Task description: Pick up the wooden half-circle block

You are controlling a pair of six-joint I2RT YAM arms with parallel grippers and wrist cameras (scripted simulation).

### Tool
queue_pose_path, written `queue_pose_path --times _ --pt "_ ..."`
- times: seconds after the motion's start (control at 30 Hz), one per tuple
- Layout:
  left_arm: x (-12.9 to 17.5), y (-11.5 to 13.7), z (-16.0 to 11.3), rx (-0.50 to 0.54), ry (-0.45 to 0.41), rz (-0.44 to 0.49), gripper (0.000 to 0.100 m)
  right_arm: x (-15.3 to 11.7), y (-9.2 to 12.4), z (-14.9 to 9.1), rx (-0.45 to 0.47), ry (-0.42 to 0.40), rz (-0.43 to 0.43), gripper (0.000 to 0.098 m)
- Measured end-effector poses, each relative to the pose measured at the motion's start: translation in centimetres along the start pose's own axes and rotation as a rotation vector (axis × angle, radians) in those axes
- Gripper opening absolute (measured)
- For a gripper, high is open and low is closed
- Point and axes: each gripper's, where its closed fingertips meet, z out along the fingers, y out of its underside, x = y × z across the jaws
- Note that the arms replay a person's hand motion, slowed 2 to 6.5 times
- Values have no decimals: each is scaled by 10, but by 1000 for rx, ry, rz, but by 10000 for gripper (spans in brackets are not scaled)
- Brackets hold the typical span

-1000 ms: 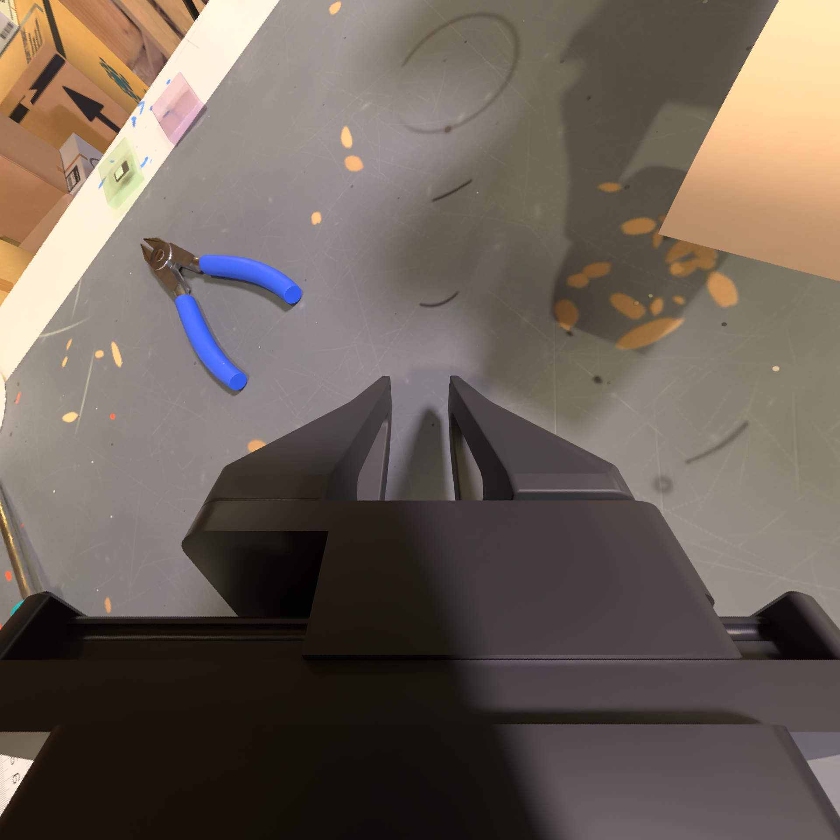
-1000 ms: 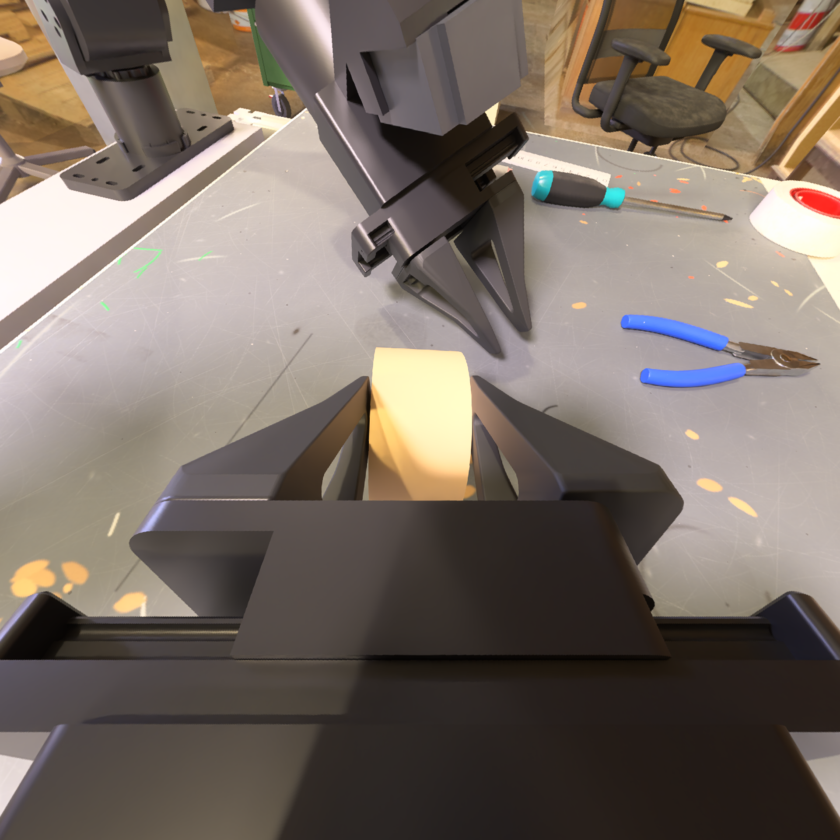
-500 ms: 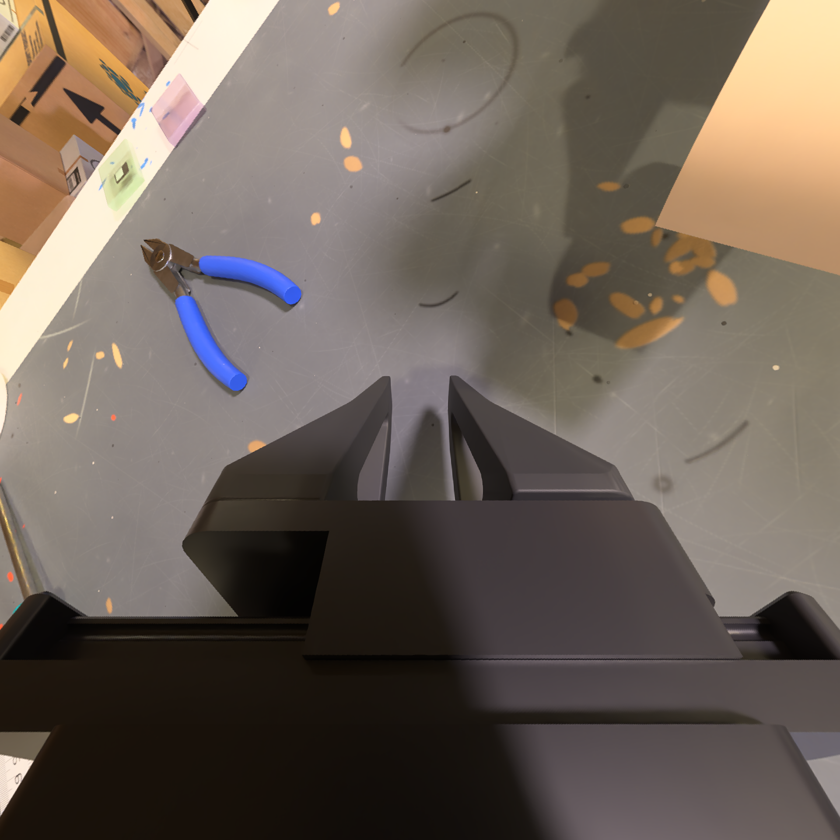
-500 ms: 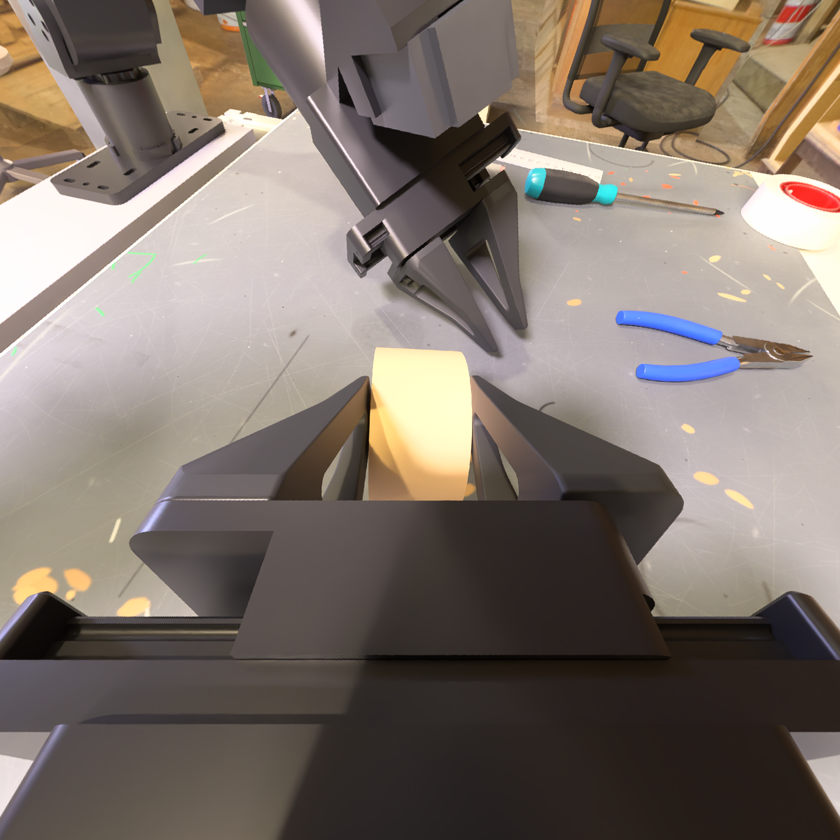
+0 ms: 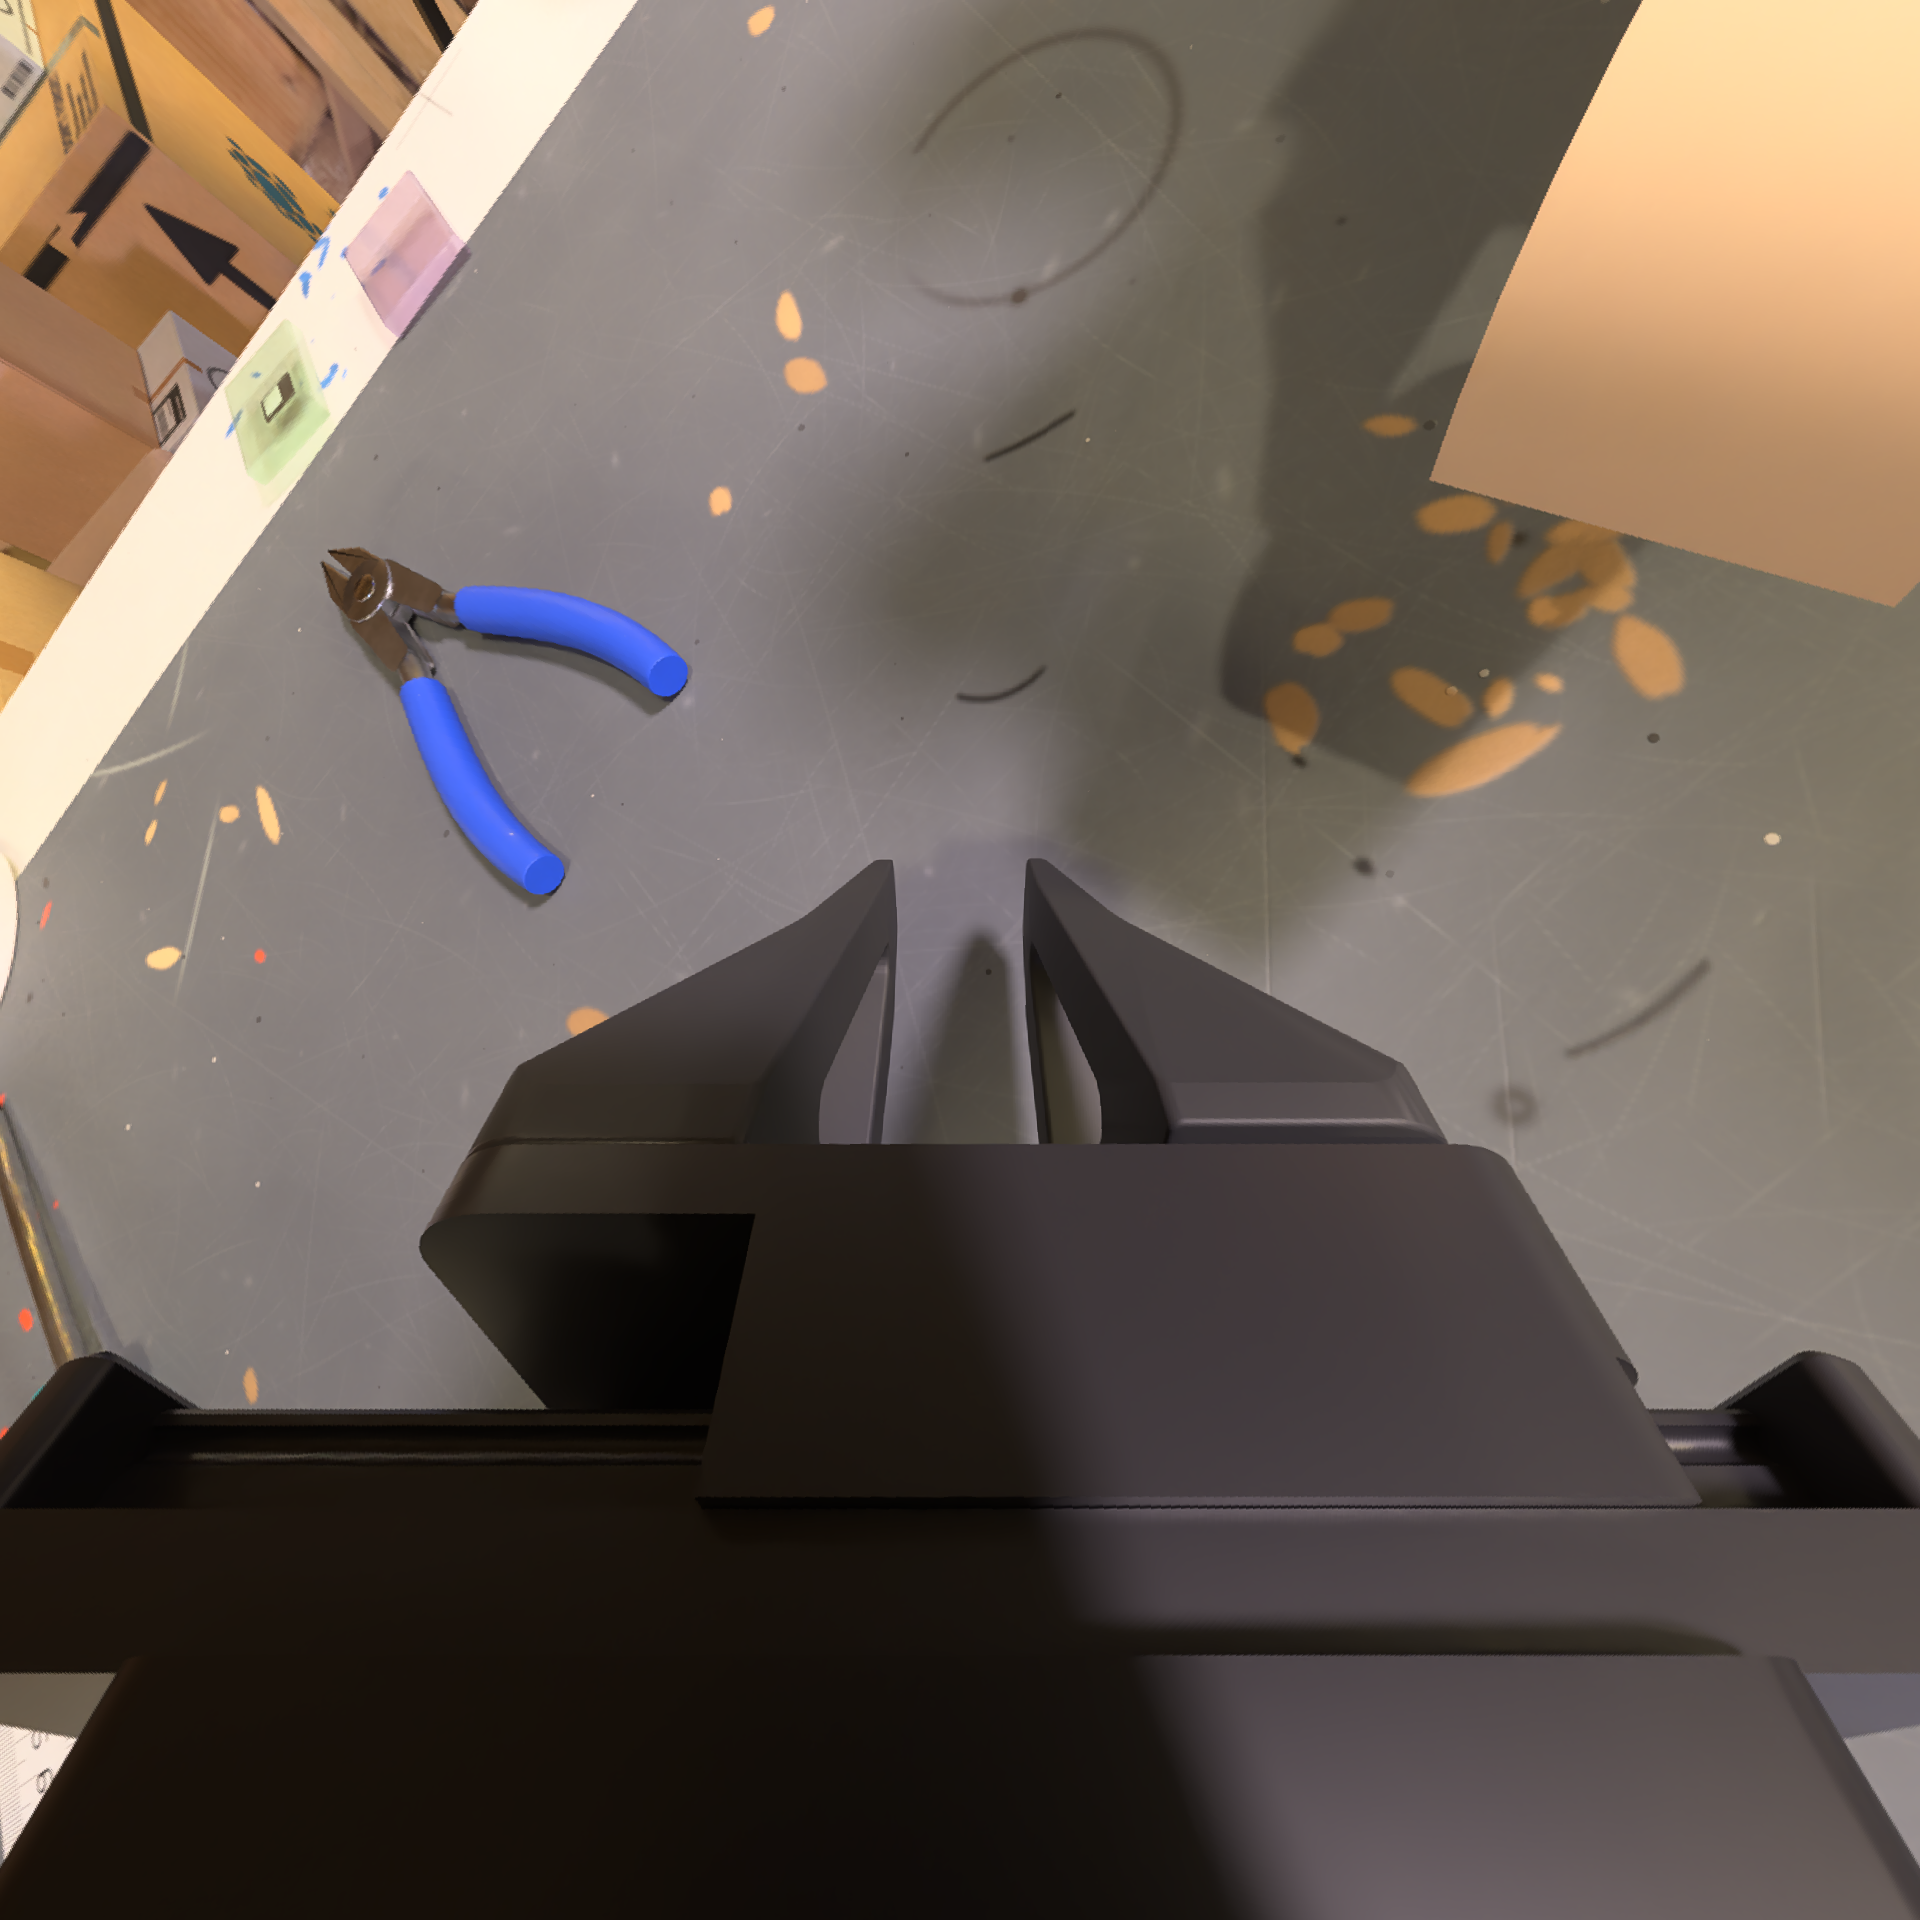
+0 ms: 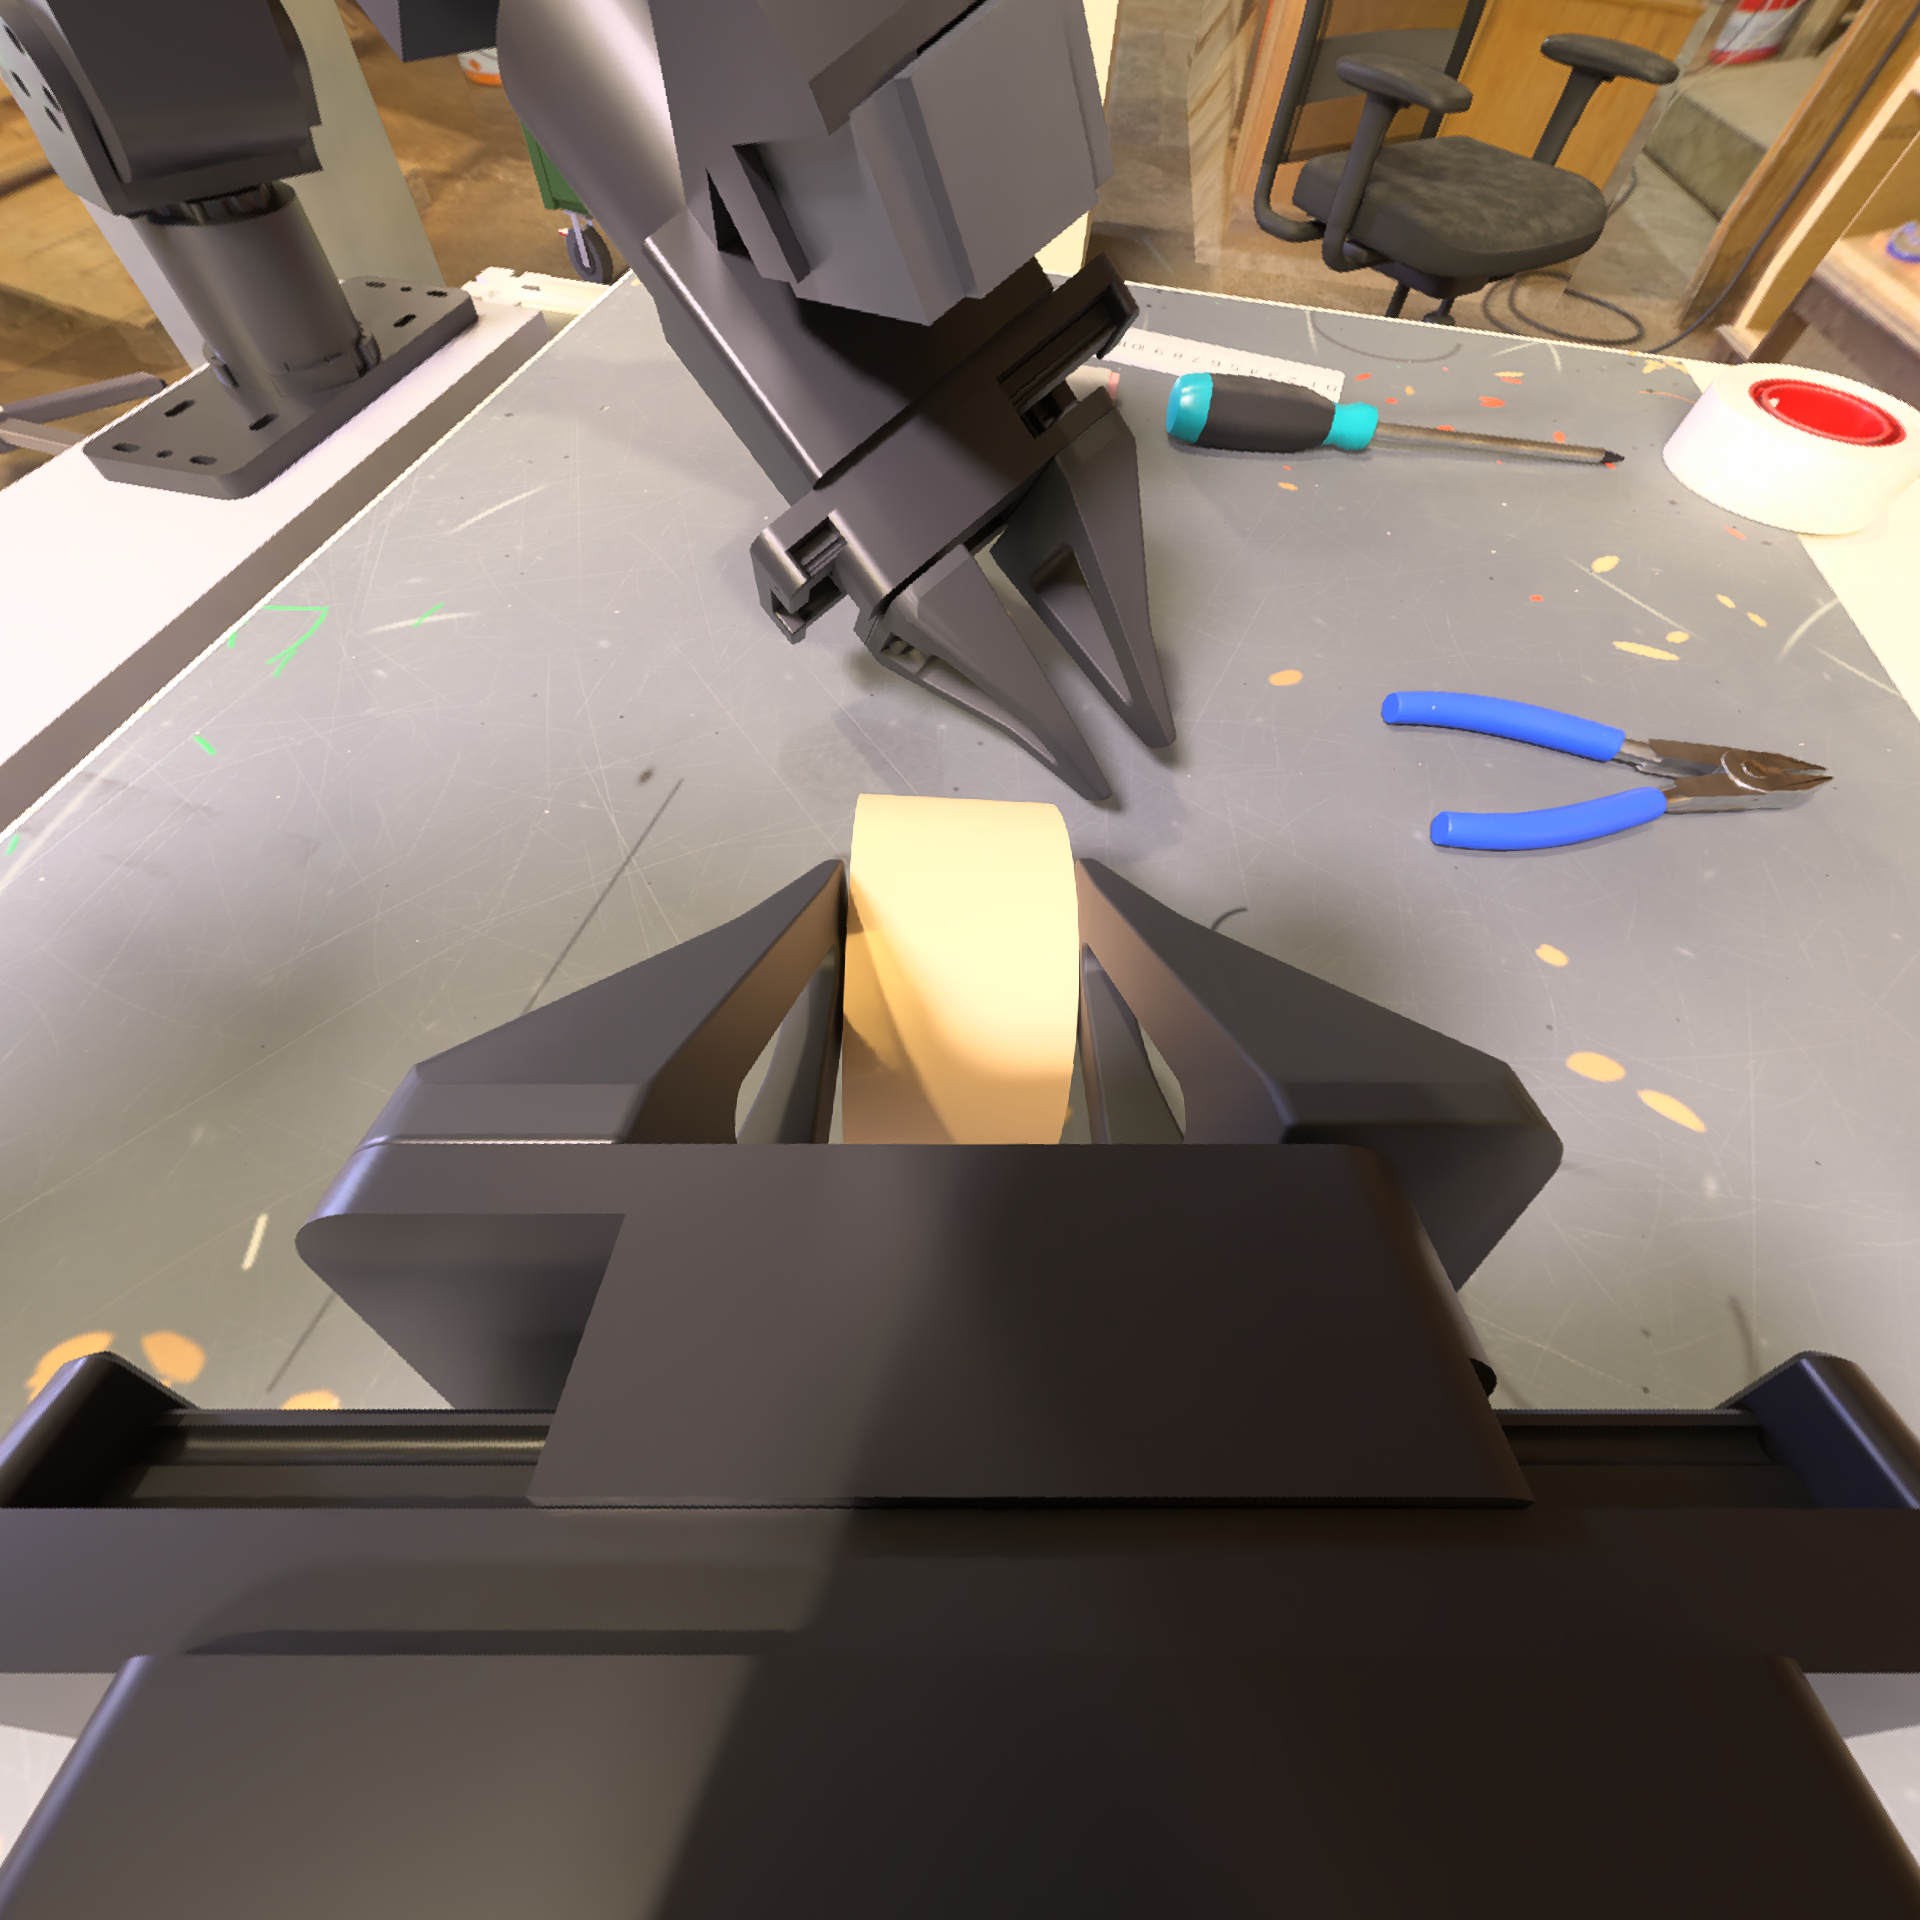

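Nearest in the right wrist view, the right gripper [image 6: 961, 883] has its two dark fingers pinching the pale wooden half-circle block [image 6: 961, 966], flat faces against the pads and the curved edge turned outward. In the left wrist view the same block [image 5: 1704, 291] shows at the far right, apparently clear of the scratched grey tabletop [image 5: 935, 520], with a shadow on the surface beneath it. So the grasp looks done and the lift at least begun; what seems left is carrying it higher without slip.

Just beyond the block, the left gripper [image 6: 1132, 764] points down close to the table, its fingers a narrow gap apart and holding nothing; from its own camera that gap [image 5: 959, 883] shows only table.

To the right lie blue-handled cutting pliers [image 6: 1600, 769]. Farther off are a screwdriver with a black and teal handle [image 6: 1278, 414] and, at the far right edge, a white tape roll with a red core [image 6: 1792, 442]. No containers are in view on the table.
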Motion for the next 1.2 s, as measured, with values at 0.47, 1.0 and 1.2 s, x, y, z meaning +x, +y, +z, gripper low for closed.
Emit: queue_pose_path --times 0.47,1.0,1.2 --pt "0 0 0 0 0 2 203 -2 1 0 -9 -9 -5 361" --pt "0 0 0 1 0 5 200 -3 2 0 -11 -10 -5 361" --pt "1 0 0 2 1 7 197 -4 3 0 -13 -7 0 361"
